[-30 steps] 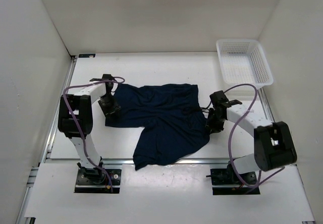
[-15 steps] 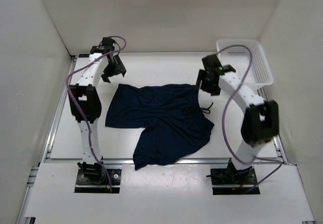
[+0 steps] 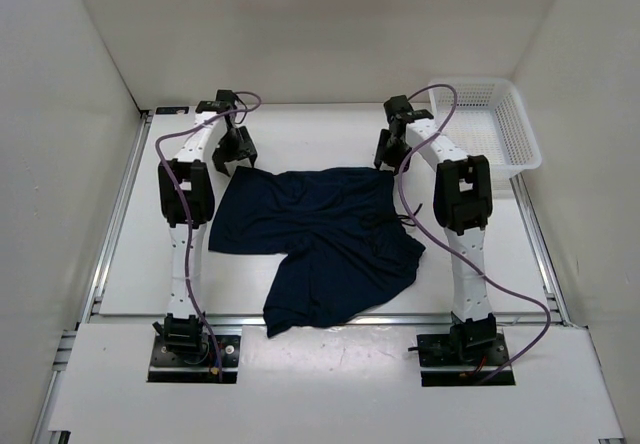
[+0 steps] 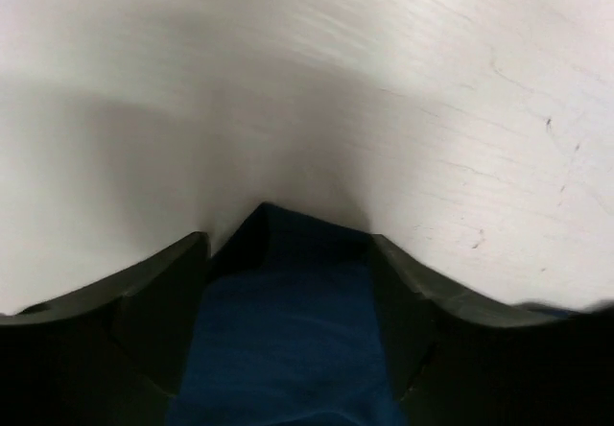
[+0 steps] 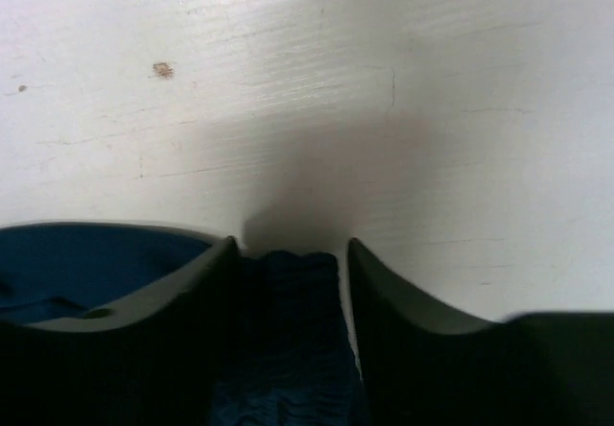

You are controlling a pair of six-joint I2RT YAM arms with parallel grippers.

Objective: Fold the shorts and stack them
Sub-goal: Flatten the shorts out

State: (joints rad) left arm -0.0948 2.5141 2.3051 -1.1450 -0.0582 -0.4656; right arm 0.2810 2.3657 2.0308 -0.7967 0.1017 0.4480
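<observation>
Top external view showed the shorts [image 3: 320, 234] spread on the tabletop [image 3: 310, 134], a far corner under each hand. The left hand [image 3: 238, 156] stood widely parted astride one corner; the right hand [image 3: 385, 154] flanked the waistband [image 5: 288, 296], grip impossible to tell.

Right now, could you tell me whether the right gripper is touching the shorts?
Touching: the right wrist view shows the shorts' corner lying between the open fingers of the right gripper, meeting only the left one.

Top view bright, even, sharp, faint shadows. Wrist views dimmer; left hand [image 4: 288, 244] blurred, soft grey shadow ahead.
</observation>
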